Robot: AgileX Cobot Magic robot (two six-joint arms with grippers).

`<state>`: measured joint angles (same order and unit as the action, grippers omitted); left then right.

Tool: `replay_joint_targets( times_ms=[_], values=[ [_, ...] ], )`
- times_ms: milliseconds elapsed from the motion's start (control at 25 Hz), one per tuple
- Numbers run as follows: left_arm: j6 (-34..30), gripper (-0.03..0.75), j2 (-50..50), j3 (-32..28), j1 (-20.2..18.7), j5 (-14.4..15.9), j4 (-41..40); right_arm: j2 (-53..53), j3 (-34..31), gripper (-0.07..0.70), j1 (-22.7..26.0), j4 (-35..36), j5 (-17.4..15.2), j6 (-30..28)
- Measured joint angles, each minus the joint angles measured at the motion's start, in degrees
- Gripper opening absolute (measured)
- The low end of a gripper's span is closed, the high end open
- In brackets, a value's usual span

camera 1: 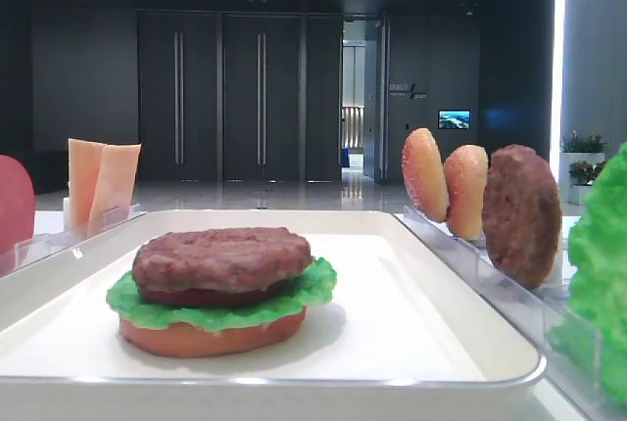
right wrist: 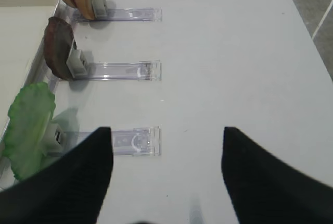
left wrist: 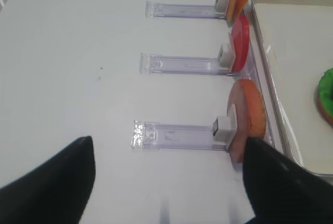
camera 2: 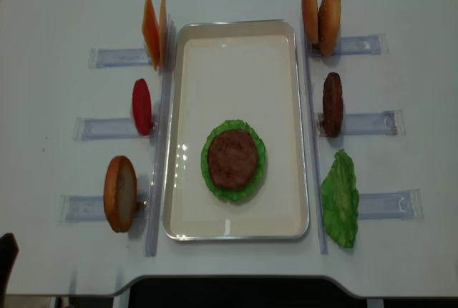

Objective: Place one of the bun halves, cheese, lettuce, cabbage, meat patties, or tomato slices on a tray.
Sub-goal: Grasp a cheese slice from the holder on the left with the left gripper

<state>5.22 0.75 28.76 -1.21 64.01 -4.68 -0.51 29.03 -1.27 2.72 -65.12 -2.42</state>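
On the white tray [camera 2: 236,50] lies a stack: a flat bun disc [camera 1: 211,335], lettuce [camera 1: 313,289] and a meat patty [camera 2: 232,157] on top. Left of the tray, cheese slices [camera 2: 154,30], a tomato slice [camera 2: 142,106] and a bun half [camera 2: 120,193] stand upright in racks. On the right stand two bun halves [camera 2: 320,16], another meat patty [camera 2: 332,104] and a lettuce leaf [camera 2: 340,197]. My left gripper [left wrist: 166,182] hovers open over the bare table beside the near-left bun half [left wrist: 250,114]. My right gripper [right wrist: 166,146] is open and holds nothing, close to the lettuce leaf [right wrist: 28,125].
Clear plastic slotted racks [camera 2: 107,57] lie on both sides of the tray, each reaching out toward the table's side edges. One rack [left wrist: 177,134] lies just ahead of my left gripper, another [right wrist: 132,140] just ahead of my right. The table's front edge runs close in front of the tray.
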Motion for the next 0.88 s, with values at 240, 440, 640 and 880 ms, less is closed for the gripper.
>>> replay_joint_targets(
  times_ms=[240, 440, 640, 880],
  values=[
    [0.0, 0.694, 7.97, 5.36, 0.0, -0.05, 0.0, 0.0, 0.0, 0.434, 0.0, 0.0, 0.0, 0.0],
    [0.0, 0.694, 18.25, 10.84, 0.0, -0.17, 0.0, 0.0, 0.0, 0.434, 0.0, 0.0, 0.0, 0.0],
    [0.0, 0.694, 30.41, 17.24, 0.0, -0.28, 0.0, 0.0, 0.0, 0.434, 0.0, 0.0, 0.0, 0.0],
    [0.0, 0.694, 45.2, 27.91, 0.0, 0.31, 0.0, 0.0, 0.0, 0.434, 0.0, 0.0, 0.0, 0.0]
  ],
)
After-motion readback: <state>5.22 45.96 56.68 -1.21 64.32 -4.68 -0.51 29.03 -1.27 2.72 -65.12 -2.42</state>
